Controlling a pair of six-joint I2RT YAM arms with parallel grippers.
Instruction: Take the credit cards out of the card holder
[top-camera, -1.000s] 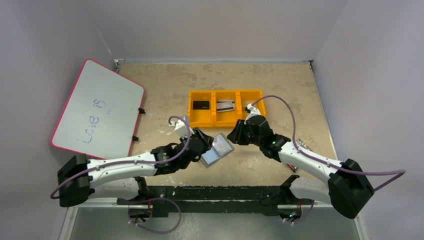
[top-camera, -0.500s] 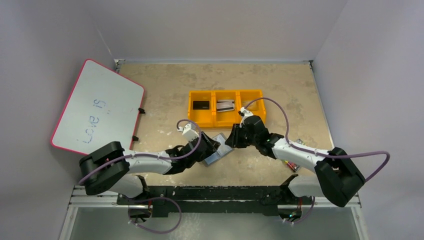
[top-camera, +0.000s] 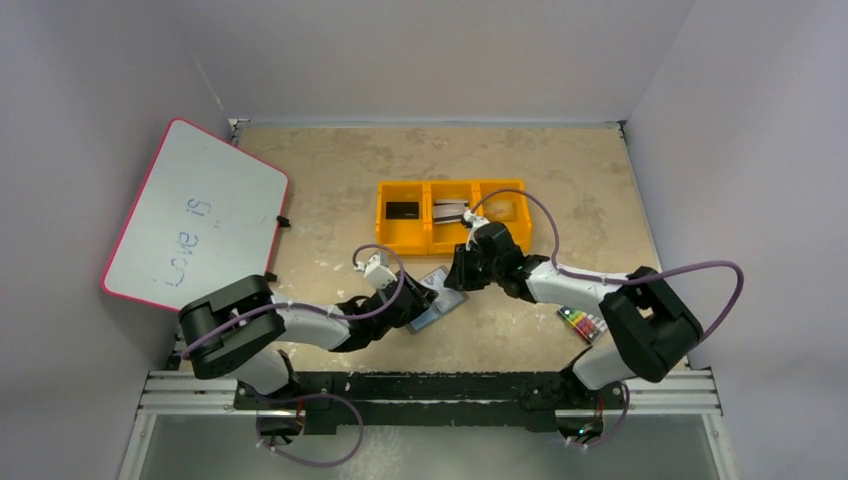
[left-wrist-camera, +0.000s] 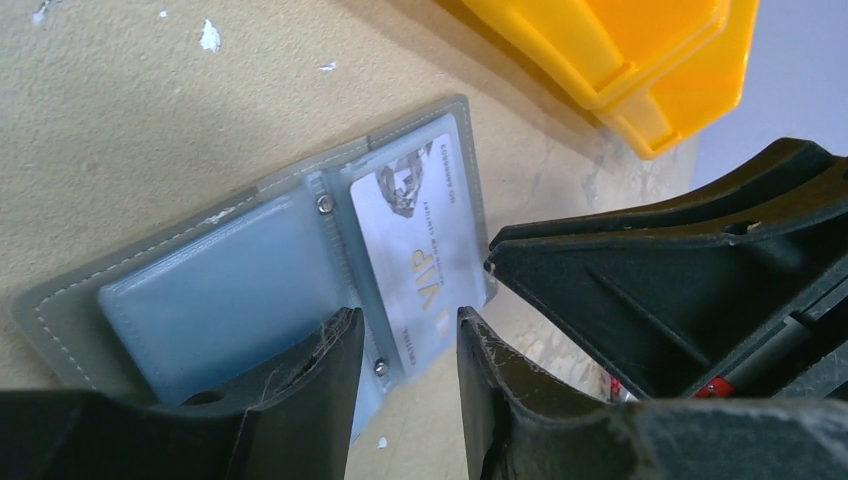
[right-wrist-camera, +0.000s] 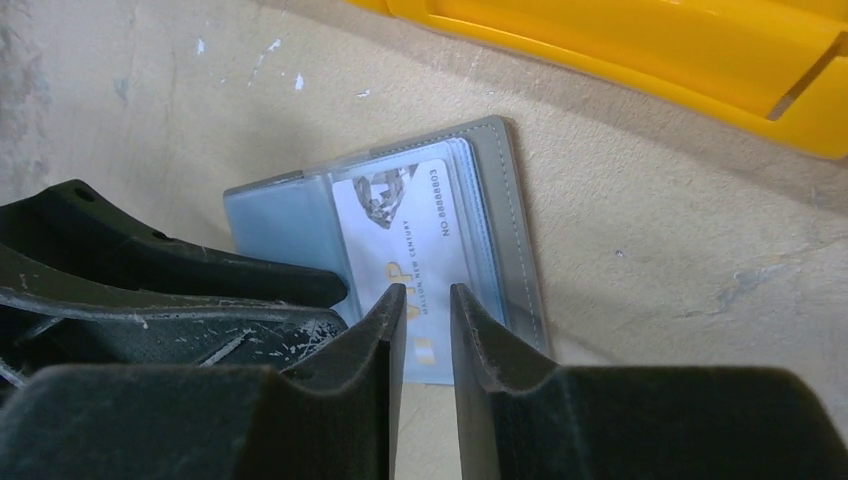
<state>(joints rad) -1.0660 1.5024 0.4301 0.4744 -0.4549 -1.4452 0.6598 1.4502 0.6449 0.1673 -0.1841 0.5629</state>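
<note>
**Whiteboard** (top-camera: 195, 225), far left: the handwritten words "Love is" are carried in dark marker. They are followed by a small mark that cannot be resolved.

**Card** (left-wrist-camera: 420, 230), seated in one pocket of the open holder (left-wrist-camera: 200, 290), near the table centre:
- "VIP" is printed lengthwise in large gold letters.
- A line of small capitals ending in "NEW CENTURY" is printed beside it.
- "NO" is printed along one long edge, followed by a digit string. Its figures cannot be read with certainty.
- A diamond emblem is printed at the same end.
</note>
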